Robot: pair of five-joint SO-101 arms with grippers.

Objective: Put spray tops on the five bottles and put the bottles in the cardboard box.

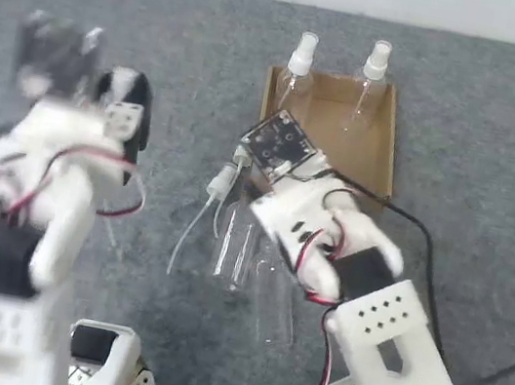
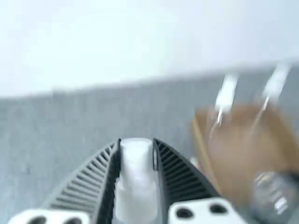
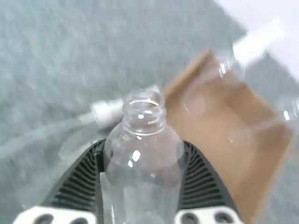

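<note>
Roughly two-fifths through, at a guess: off the near-left corner of the cardboard box (image 1: 374,161), a loose spray top (image 1: 222,183) and at least one bare bottle (image 1: 272,314) lying on the carpet; inside the box, two capped bottles (image 1: 298,69) upright. Well left of the box, left gripper (image 2: 136,144) raised, pinching a spray top (image 2: 135,186). Just beside the box, right gripper (image 3: 145,149) clamped round an open-necked bottle (image 3: 142,121), top not yet on.
</note>
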